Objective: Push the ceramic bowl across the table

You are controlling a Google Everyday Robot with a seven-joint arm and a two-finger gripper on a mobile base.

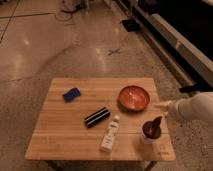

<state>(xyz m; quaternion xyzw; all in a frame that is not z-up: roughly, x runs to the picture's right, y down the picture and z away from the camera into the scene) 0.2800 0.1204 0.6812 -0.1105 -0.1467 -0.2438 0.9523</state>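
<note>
The wooden table [60,142] stands on a speckled floor. Farthest left of the gripper [163,105] we see a blue block [71,94], then a black striped bar [97,117] and a white bottle [110,134] lying flat. The ceramic bowl [134,97] sits just left of the gripper, and a dark cup [151,131] is just below it. The gripper hangs at the table's right edge (partly open).

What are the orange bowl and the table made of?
The ceramic bowl looks like glazed pottery: glossy orange-red, darker rim, light glinting inside. The table seems to be pale wood: plank lines run along its top. The gripper sits just right of the bowl, near the table's right edge.
</note>
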